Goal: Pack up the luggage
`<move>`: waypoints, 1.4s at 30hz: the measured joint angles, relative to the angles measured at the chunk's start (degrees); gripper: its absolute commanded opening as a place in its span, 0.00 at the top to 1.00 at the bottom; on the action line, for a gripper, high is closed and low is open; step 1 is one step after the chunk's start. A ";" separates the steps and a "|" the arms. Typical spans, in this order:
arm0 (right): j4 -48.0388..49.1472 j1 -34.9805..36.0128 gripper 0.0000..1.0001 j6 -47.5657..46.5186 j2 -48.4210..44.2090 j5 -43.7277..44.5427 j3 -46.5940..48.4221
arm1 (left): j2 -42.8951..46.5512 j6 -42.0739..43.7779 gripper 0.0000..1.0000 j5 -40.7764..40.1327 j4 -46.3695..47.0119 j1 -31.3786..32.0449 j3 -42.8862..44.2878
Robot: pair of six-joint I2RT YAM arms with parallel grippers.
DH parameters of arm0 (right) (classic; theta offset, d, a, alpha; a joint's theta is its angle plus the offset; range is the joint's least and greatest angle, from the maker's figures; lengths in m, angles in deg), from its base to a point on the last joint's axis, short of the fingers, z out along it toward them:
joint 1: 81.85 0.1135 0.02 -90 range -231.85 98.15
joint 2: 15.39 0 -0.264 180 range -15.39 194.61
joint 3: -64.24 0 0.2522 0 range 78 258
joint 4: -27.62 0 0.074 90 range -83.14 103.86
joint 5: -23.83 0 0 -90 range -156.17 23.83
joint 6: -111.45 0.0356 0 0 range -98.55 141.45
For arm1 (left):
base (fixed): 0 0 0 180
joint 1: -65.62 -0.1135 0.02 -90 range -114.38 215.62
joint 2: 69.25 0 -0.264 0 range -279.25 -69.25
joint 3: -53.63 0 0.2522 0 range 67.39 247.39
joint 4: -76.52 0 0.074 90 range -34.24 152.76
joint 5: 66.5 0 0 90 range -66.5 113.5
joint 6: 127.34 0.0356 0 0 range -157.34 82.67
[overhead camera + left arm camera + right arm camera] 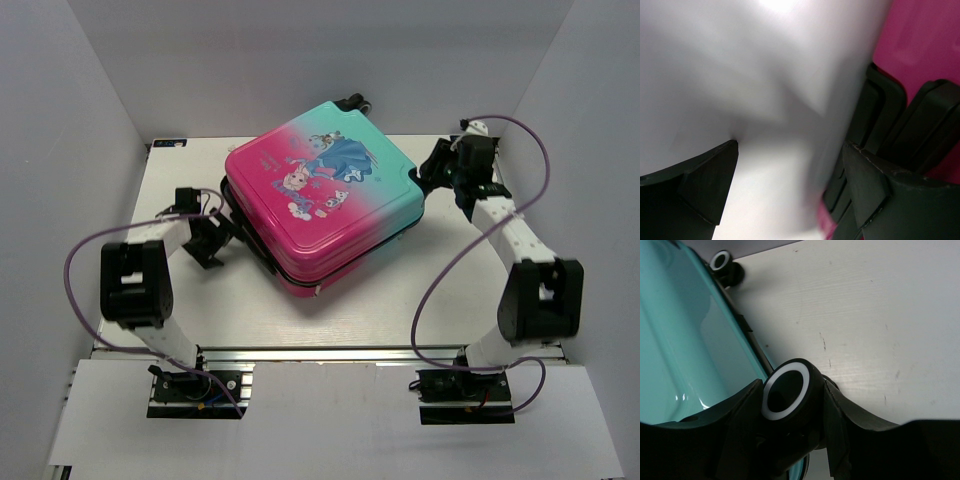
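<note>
The suitcase (320,195) lies flat and shut on the white table (420,300), turned cornerwise to me with the printed side up. Its pink half is toward my left arm and its teal half toward the far right.

My left gripper (212,240) sits low at the pink side, just beside the black trim (262,258) that runs round the edge of the shell. The wrist view there is blurred, but it shows my two fingers (695,180) standing wide apart with only bare table between them, so this gripper has hold of nothing. Pink shell and a ridged black part of the case fill the right of that view, close behind one finger. I cannot tell whether that finger touches it.

My right gripper (447,172) is at the teal corner on the right side. A black wheel (786,396) with a white ring sits between its two fingers (855,415) — the jaws are partly drawn in, with one finger against each side of the wheel, and as far as I can see they grip it. The teal shell runs along the left of that view. A second wheel (721,262) shows further along the same edge — well apart from the gripper
</note>
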 measured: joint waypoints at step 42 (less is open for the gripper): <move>-15.02 4.72 0.11 2.40 -13.86 14.97 2.34 | -9.20 6.45 0.05 3.52 0.44 3.43 24.28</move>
